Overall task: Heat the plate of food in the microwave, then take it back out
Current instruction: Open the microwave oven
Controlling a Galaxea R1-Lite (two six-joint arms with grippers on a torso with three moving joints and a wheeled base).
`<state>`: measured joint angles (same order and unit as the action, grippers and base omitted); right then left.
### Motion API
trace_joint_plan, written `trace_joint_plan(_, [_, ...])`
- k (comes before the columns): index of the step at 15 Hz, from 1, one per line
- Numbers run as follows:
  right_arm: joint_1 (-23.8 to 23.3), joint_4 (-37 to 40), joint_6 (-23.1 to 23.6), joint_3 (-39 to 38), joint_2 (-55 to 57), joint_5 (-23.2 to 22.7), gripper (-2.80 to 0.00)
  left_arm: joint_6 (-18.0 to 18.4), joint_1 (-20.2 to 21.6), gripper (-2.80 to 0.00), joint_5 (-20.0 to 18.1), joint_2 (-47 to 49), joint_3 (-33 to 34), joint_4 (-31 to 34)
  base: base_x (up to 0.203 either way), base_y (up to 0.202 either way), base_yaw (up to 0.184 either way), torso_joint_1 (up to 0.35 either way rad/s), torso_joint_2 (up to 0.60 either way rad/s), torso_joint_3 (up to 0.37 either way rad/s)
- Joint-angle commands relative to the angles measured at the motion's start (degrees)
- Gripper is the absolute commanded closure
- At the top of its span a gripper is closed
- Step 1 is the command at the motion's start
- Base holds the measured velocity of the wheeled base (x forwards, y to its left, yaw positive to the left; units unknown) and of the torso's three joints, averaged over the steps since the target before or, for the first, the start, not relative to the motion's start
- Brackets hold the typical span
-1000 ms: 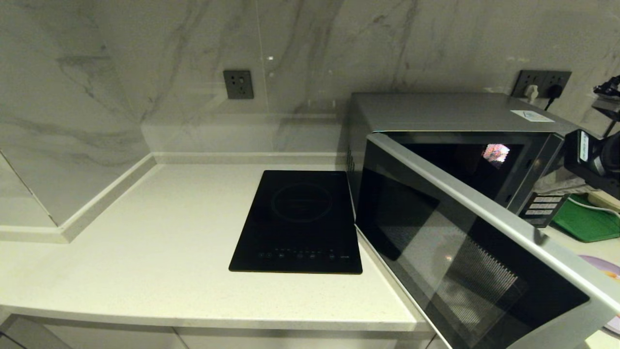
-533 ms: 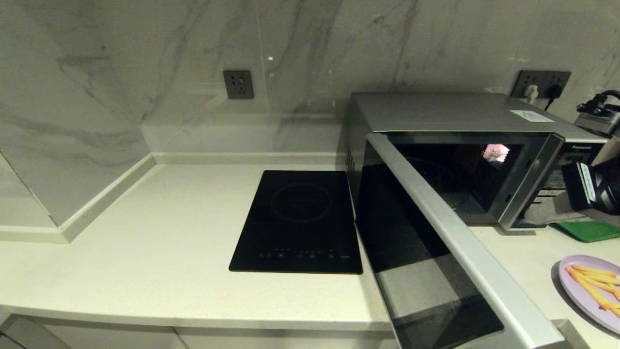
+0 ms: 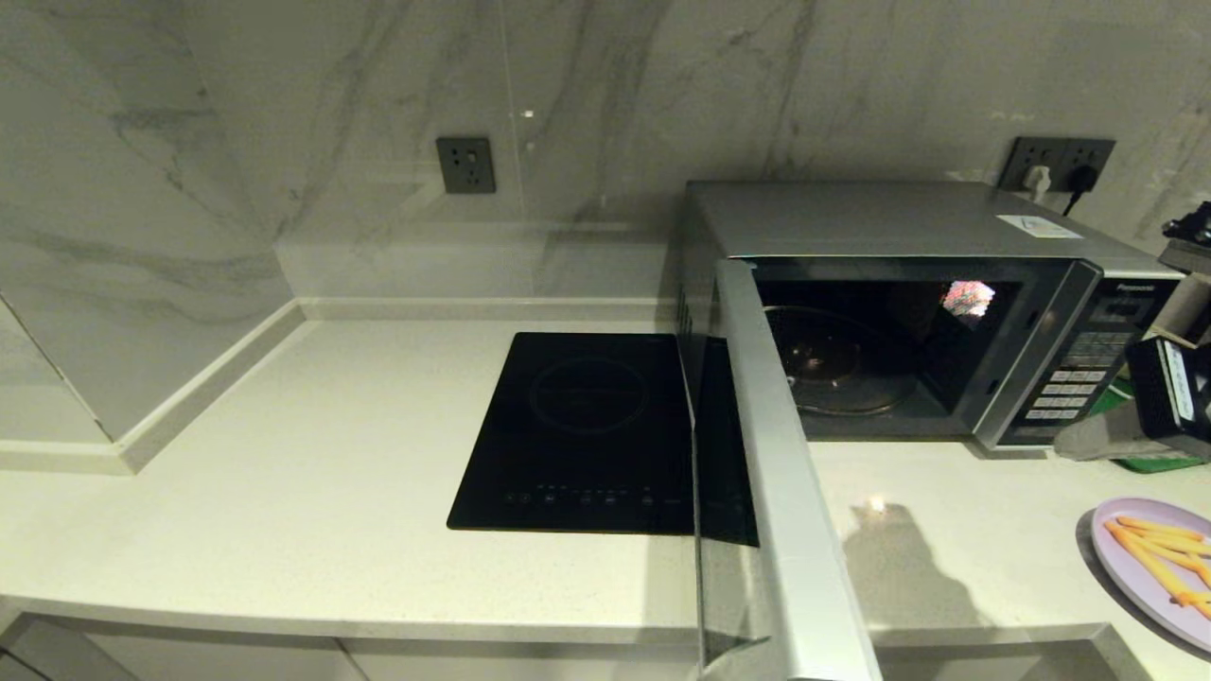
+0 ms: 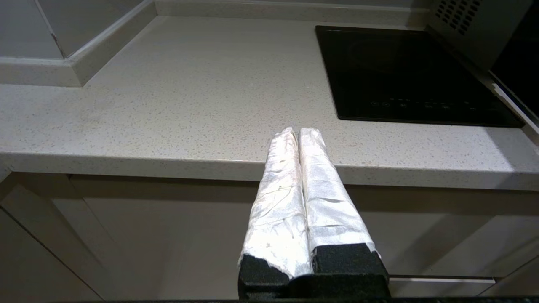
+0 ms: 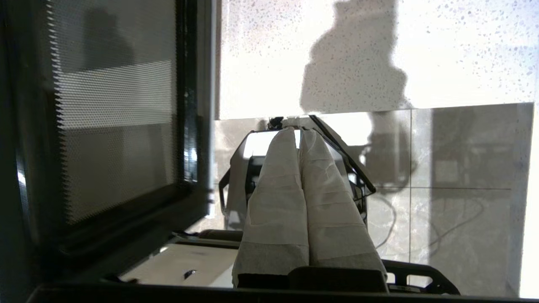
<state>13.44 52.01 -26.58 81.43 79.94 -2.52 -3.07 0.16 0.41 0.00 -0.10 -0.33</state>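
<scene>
— Where is the plate of food point(image 3: 1156, 566) sitting?

— It is lying on the pale counter point(image 3: 284, 492) at the robot's far right, near the front edge, its orange-yellow sticks showing. It is resting apart from both grippers, touched by neither.

— And the microwave point(image 3: 908, 312)?

— Its door point(image 3: 776, 492) is standing swung wide open toward the robot, edge-on in the head view — the glass turntable point(image 3: 833, 369) is showing inside the dark cavity.

— What are the grippers doing?

— The right gripper point(image 5: 300, 136) is hanging just beside the microwave's button panel point(image 3: 1069, 388), above the plate's corner of the counter, its white-wrapped fingers point(image 5: 278, 185) pressed together and pinching nothing. The left gripper point(image 4: 299, 132) is hovering at the counter's front edge, near the black induction hob point(image 4: 412, 75), its fingers likewise closed on nothing.
</scene>
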Motion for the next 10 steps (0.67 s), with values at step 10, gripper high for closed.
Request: trace_joint_plan(10, [2.63,0.2,-0.39,-1.92,-1.63,-0.11,0.0,-0.03,0.02,0.0,0.02,0.0,0.01,-0.02,0.0,0.0,0.0,0.0,0.0,0.0])
